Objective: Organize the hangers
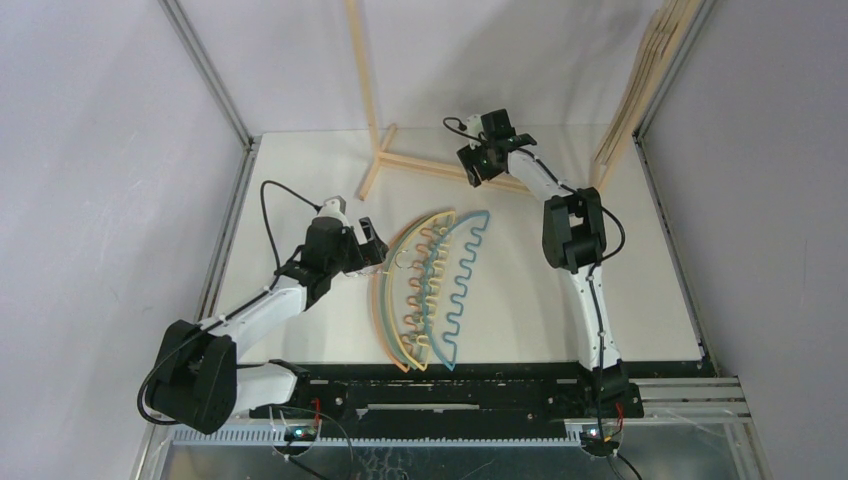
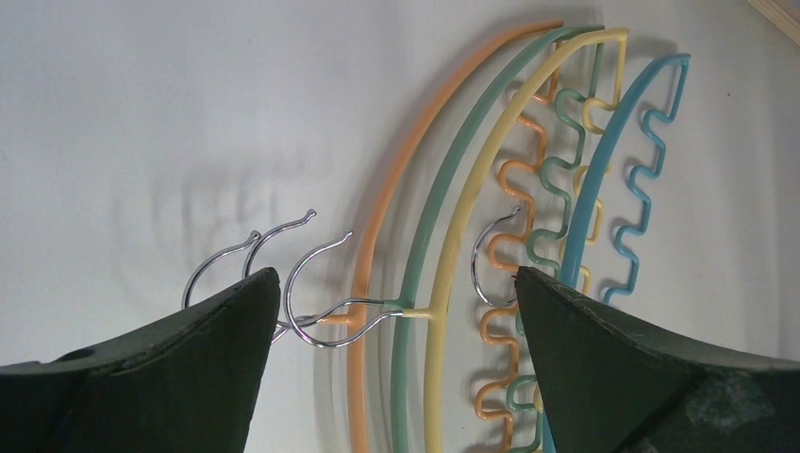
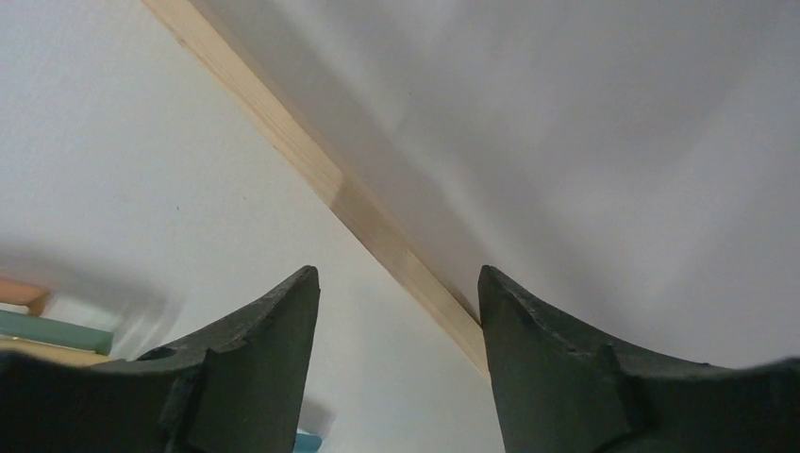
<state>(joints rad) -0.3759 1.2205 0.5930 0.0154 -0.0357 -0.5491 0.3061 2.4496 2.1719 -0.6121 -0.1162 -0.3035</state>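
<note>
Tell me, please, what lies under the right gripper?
A pale wooden rack bar crosses the white table under the right gripper; its lower end is hidden behind one finger.

**Right wrist view.** We look out between the two dark fingers (image 3: 236,377) of the right gripper (image 3: 396,288), whose jaws stand apart with nothing between them. A pale wooden bar (image 3: 311,160) runs diagonally from upper left to lower right, and its lower end passes out of sight behind the inner edge of the finger on the right of the view. Left of the bar we see the white table (image 3: 113,170). Right of it lies a grey surface (image 3: 585,142) in even shade. At the lower left edge, ends of hangers (image 3: 47,332) show as close-set orange, green and yellow strips, partly hidden by the other finger. A small teal patch (image 3: 307,442) sits at the bottom edge, and we cannot tell its shape.
</note>
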